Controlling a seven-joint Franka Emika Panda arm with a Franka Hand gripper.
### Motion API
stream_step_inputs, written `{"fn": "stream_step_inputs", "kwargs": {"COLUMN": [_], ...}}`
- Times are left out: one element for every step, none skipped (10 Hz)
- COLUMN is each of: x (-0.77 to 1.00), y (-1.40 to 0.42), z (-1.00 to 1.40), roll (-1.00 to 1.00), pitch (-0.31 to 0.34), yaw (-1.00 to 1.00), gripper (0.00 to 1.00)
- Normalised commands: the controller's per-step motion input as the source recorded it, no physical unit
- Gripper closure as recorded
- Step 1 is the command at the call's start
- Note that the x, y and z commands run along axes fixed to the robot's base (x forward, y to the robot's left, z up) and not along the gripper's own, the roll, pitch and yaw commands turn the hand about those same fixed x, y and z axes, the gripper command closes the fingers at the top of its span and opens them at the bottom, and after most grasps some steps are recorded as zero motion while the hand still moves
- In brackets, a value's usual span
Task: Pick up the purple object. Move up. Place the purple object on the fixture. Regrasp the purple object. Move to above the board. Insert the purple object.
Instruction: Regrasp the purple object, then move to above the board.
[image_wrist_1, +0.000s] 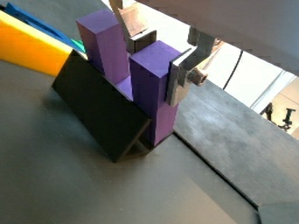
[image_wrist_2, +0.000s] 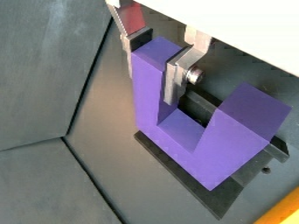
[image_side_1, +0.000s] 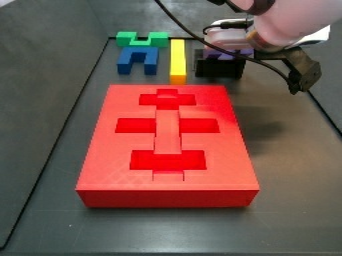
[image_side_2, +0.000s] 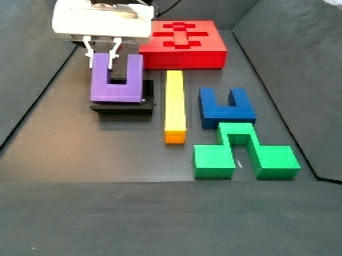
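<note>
The small U-shaped purple plastic block (image_side_2: 116, 82) rests on the black stepped fixture (image_side_2: 123, 107), beside the large red recessed board (image_side_2: 187, 45). The tool (image_wrist_2: 156, 54) straddles one prong, plates at its faces; the step is picking up, so it should seat squarely and clamp evenly. Firm contact cannot be told; in a side view the arm hides the block.

Side view: purple object (image_side_2: 116, 88) sits on the fixture (image_side_2: 123, 108), prongs up. Gripper (image_side_2: 102, 47) directly above it, fingers (image_side_2: 88, 47) straddling one prong's top. Board (image_side_2: 185, 43) beyond the fixture. Yellow bar (image_side_2: 174, 103) just beside the fixture; blue block (image_side_2: 227, 107) and green block (image_side_2: 242, 152) past the bar.
</note>
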Motion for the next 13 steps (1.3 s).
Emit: {"fn": "stream_step_inputs", "kwargs": {"x": [0.0,0.0,0.0,0.0,0.0,0.0,0.0,0.0,-0.02,-0.06,-0.06,-0.05,-0.04], "y": [0.0,0.0,0.0,0.0,0.0,0.0,0.0,0.0,0.0,0.0,0.01,-0.01,-0.01], "z": [0.0,0.0,0.0,0.0,0.0,0.0,0.0,1.4,1.4,1.4,1.4,1.4,1.4], "roll": [0.0,0.0,0.0,0.0,0.0,0.0,0.0,0.0,-0.01,-0.09,-0.07,-0.04,-0.02], "pitch": [0.0,0.0,0.0,0.0,0.0,0.0,0.0,0.0,0.025,0.0,-0.007,0.02,0.025], "yaw": [0.0,0.0,0.0,0.0,0.0,0.0,0.0,0.0,0.01,0.02,0.01,0.01,0.0], "gripper": [1.0,1.0,1.0,1.0,1.0,1.0,1.0,1.0,1.0,1.0,1.0,1.0,1.0]}}
